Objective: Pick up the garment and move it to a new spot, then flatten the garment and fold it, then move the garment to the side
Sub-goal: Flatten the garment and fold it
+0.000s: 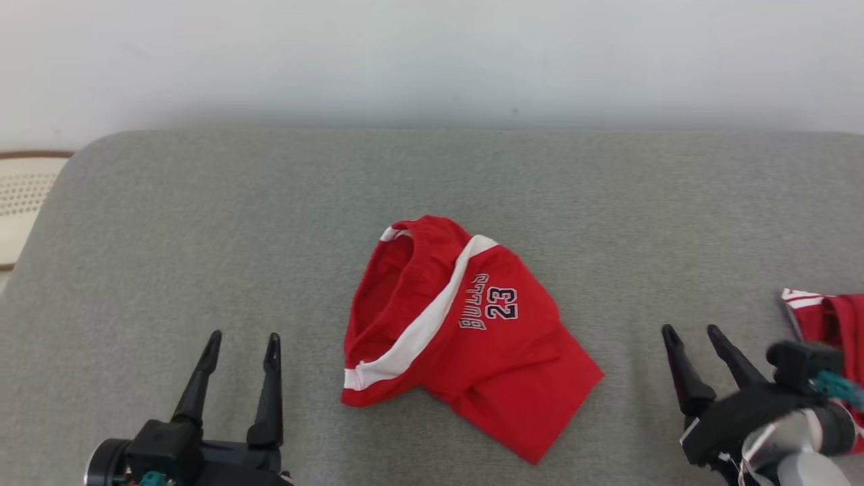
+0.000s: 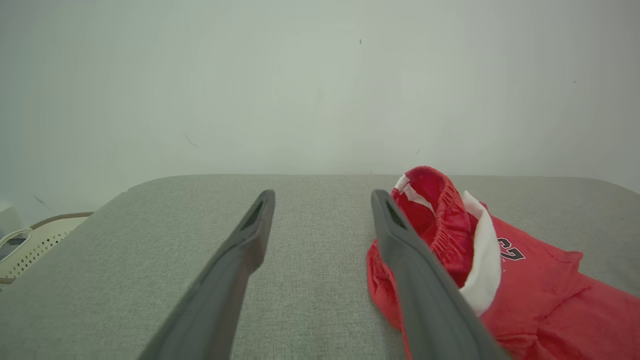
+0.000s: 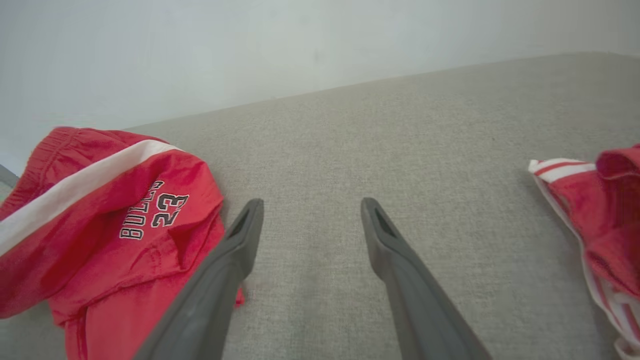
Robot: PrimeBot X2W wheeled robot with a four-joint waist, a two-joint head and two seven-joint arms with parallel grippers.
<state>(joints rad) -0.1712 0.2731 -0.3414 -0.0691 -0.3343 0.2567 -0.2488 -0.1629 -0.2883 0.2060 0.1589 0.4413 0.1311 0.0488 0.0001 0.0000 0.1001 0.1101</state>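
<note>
A red garment (image 1: pixel 466 337) with a white stripe and "BULLS 23" lettering lies crumpled in the middle of the grey padded surface (image 1: pixel 202 223), its waistband bunched up toward the back. The same garment (image 2: pixel 525 285) lies right of the fingers in the left wrist view, and the garment (image 3: pixel 100 220) lies at the left in the right wrist view. My left gripper (image 1: pixel 244 343) stands open at the lower left, apart from the cloth. My right gripper (image 1: pixel 692 333) stands open at the lower right, also clear of it. Both hold nothing.
A second red and white striped cloth (image 1: pixel 827 317) lies at the right edge, beside my right wrist; this cloth (image 3: pixel 600 220) is also at the right in the right wrist view. A pale wall (image 1: pixel 432 61) rises behind. A cream perforated object (image 1: pixel 23 202) sits off the left edge.
</note>
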